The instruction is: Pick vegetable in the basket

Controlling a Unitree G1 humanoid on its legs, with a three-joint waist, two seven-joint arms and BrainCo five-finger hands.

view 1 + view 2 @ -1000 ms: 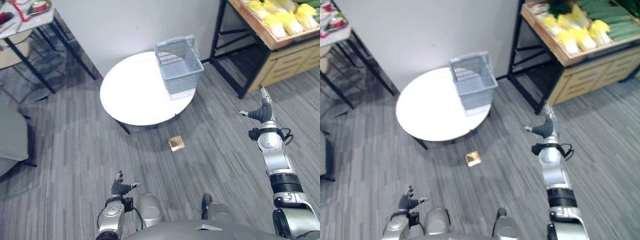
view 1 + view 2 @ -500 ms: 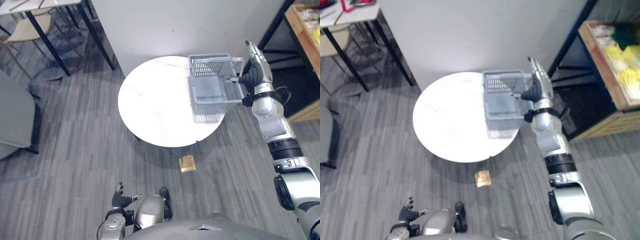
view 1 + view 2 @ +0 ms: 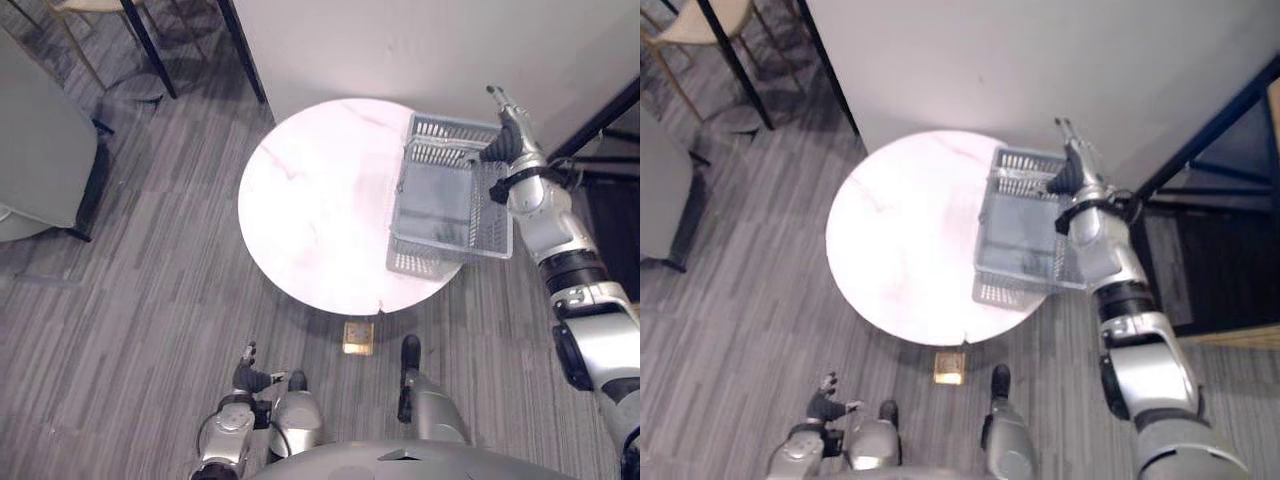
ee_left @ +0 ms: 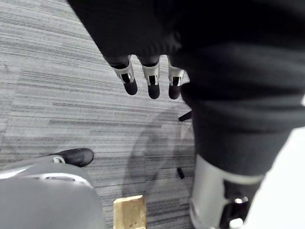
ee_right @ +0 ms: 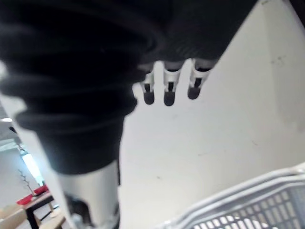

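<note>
A grey wire basket (image 3: 445, 195) stands on the right side of a round white table (image 3: 310, 210), its near right corner past the table's edge. It looks empty inside. My right hand (image 3: 505, 135) is open, its fingers (image 5: 167, 88) straight, at the basket's far right corner by the rim (image 3: 1025, 160); whether it touches the rim I cannot tell. My left hand (image 3: 245, 375) hangs a little above table height, with its fingers (image 4: 152, 83) relaxed and holding nothing.
A white wall (image 3: 400, 40) rises right behind the table. A small brown block (image 3: 357, 337) lies on the grey floor under the table's near edge. A grey chair (image 3: 40, 150) stands at the left, a black shelf frame (image 3: 1210, 150) at the right.
The camera has swung from the shelf side towards the table. My right arm has moved from beside the shelf to the basket's far right corner. The left hand stays lower than the right.
</note>
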